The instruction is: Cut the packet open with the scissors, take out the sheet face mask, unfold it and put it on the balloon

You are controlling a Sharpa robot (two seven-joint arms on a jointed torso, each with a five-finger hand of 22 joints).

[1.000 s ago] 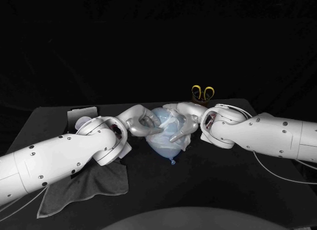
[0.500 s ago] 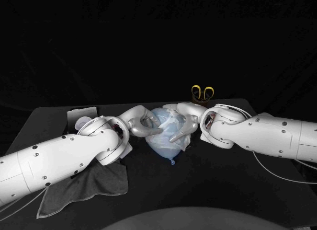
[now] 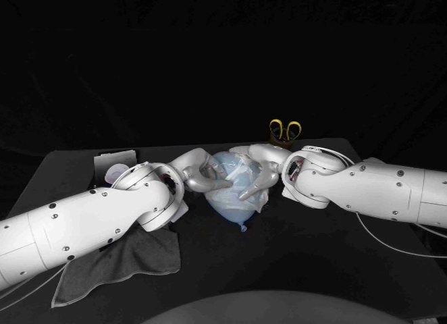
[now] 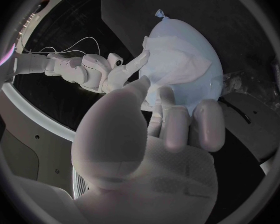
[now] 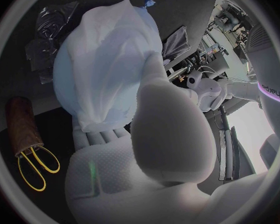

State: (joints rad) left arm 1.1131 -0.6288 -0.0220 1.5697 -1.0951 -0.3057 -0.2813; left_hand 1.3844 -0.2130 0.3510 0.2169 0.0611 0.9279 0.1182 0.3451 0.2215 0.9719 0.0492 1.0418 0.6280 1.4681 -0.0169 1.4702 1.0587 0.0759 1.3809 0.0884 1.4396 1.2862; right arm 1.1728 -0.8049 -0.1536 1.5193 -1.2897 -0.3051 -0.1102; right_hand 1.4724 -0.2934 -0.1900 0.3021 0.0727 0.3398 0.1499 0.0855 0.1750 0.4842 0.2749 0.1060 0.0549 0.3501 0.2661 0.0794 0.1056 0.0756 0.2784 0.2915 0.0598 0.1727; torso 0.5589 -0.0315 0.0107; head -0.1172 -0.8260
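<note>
At the middle of the black table (image 3: 311, 270), the head view shows the pale blue balloon (image 3: 229, 199) lying with its knot toward the robot. The white sheet face mask (image 3: 245, 174) is draped over its upper part. The left hand (image 3: 199, 177) presses on one side and the right hand (image 3: 265, 179) on the other, so the balloon is cupped between them. Yellow-handled scissors (image 3: 285, 129) stand near the far edge behind the right arm, and a grey cloth (image 3: 126, 256) lies under the left arm.

From the left wrist, the left hand (image 4: 159, 149) has its fingertips (image 4: 205, 127) set against the balloon (image 4: 205, 92) and its thumb reaching up beside the mask (image 4: 174, 64). The right hand (image 4: 124, 72) touches the mask's far edge.

From the right wrist, the right hand (image 5: 146, 149) cups the balloon (image 5: 68, 79). Its fingers lie under the balloon and its thumb lies along the mask (image 5: 115, 59), which covers most of the balloon's face. The scissors (image 5: 34, 167) sit blade-first in a brown holder (image 5: 22, 119) just beside the hand.
</note>
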